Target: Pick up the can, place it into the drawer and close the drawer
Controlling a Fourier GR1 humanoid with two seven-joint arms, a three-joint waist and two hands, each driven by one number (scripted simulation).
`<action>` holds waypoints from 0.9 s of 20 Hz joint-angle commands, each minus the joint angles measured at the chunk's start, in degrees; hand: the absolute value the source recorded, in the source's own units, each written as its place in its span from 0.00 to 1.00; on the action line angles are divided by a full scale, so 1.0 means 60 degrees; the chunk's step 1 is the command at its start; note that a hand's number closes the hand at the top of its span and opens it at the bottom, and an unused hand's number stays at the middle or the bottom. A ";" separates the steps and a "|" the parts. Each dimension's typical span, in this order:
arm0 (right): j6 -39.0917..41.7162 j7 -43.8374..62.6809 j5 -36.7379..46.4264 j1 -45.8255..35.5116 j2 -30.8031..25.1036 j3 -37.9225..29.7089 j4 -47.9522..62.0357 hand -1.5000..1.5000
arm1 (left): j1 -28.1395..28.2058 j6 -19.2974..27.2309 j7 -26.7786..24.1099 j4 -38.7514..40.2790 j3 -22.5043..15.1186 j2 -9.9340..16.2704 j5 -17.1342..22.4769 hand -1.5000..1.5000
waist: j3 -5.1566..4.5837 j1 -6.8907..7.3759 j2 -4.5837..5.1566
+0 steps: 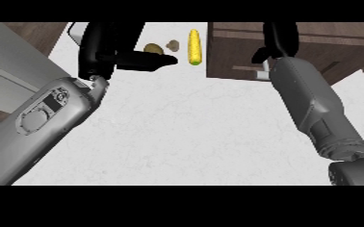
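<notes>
Brown drawer [284, 43] at one o'clock is being pushed closed by the right hand [279, 41], fingers' state unclear; left hand [107, 48] is rested, released.

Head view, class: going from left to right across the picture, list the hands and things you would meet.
Left hand → potato → small brown item → corn → drawer → right hand.

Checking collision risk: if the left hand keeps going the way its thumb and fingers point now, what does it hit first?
The left hand points toward the view's right; first in that line looks to be the yellow corn cob, then the wooden drawer unit. Relative heights are unclear, so it might pass over.
</notes>
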 commanded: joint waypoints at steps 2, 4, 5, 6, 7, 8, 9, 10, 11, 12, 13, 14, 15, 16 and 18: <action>0.0203 -0.1296 -0.1495 -0.0639 0.0419 -0.1130 -0.0430 0.00 | 0.0559 -0.0406 -0.0190 -0.0146 0.0232 0.0419 0.0099 0.00 | 0.0015 0.0170 0.0016; 0.0533 -0.1751 -0.1954 -0.0674 0.0410 -0.1506 -0.0407 0.00 | 0.0470 -0.0231 0.0017 -0.0293 0.0173 0.0216 0.0084 0.00 | 0.0027 0.0157 0.0019; 0.0393 -0.1756 -0.2155 -0.0795 0.0835 -0.1650 -0.0524 0.00 | 0.0340 -0.0359 -0.0078 -0.0081 0.0305 0.0230 0.0099 0.00 | 0.0021 0.0059 0.0025; 0.0386 -0.2043 -0.2392 -0.0593 0.0799 -0.1861 -0.0528 0.00 | 0.0605 -0.0114 -0.0108 -0.0419 0.0177 0.0194 -0.0015 0.00 | 0.0026 0.0152 -0.0018; 0.0875 -0.1713 -0.2559 -0.1078 0.0786 -0.2030 -0.0503 0.00 | 0.0766 -0.0324 -0.0128 -0.0559 0.0136 0.0399 -0.0002 0.00 | 0.0013 0.0216 -0.0081; 0.0788 -0.2329 -0.2846 -0.0893 0.0825 -0.2239 -0.0638 0.00 | 0.0511 -0.0333 -0.0273 -0.0101 0.0363 0.0209 0.0018 0.00 | 0.0019 -0.0060 0.0015; 0.0590 -0.2380 -0.2987 -0.0707 0.0964 -0.2384 -0.0622 0.00 | 0.0860 0.0092 -0.0195 -0.0483 0.0009 0.0091 -0.0233 0.00 | 0.0022 0.0064 -0.0054; 0.1094 -0.2729 -0.3295 -0.0747 0.0765 -0.2608 -0.0650 0.00 | 0.0933 -0.0150 -0.0149 -0.0609 0.0179 0.0405 -0.0132 0.00 | 0.0015 -0.0004 -0.0099; 0.1016 -0.2773 -0.3384 -0.0910 0.1085 -0.2648 -0.0721 0.00 | 0.0982 -0.0287 -0.0362 -0.0300 0.0449 0.0417 -0.0034 0.00 | 0.0000 -0.0111 -0.0078; 0.1354 -0.2940 -0.3742 -0.0964 0.0969 -0.2951 -0.0737 0.00 | 0.0963 -0.0242 -0.0296 -0.0350 0.0414 0.0326 -0.0043 0.00 | 0.0006 -0.0139 -0.0074; 0.1715 -0.2812 -0.3952 -0.1237 0.0904 -0.3134 -0.0716 0.00 | 0.1212 -0.0093 -0.0315 -0.0651 0.0226 0.0386 -0.0200 0.00 | 0.0006 -0.0014 -0.0124; 0.1742 -0.3239 -0.4279 -0.0910 0.1038 -0.3375 -0.0777 0.00 | 0.1098 -0.0370 -0.0292 -0.0407 0.0613 0.0560 0.0017 0.00 | 0.0001 -0.0226 -0.0113; 0.1889 -0.2812 -0.4433 -0.1216 0.1270 -0.3514 -0.0668 0.00 | 0.1082 -0.0210 -0.0153 -0.0537 0.0393 0.0411 -0.0118 0.00 | 0.0000 -0.0199 -0.0141; 0.2338 -0.3078 -0.4842 -0.1166 0.1070 -0.3837 -0.0751 0.00 | 0.1019 -0.0209 -0.0061 -0.0545 0.0420 0.0436 -0.0130 0.00 | 0.0005 -0.0308 -0.0161; 0.2565 -0.3155 -0.4995 -0.1238 0.0902 -0.3959 -0.0639 0.00 | 0.1324 -0.0220 -0.0211 -0.0741 0.0586 0.0496 -0.0133 0.00 | -0.0008 -0.0225 -0.0130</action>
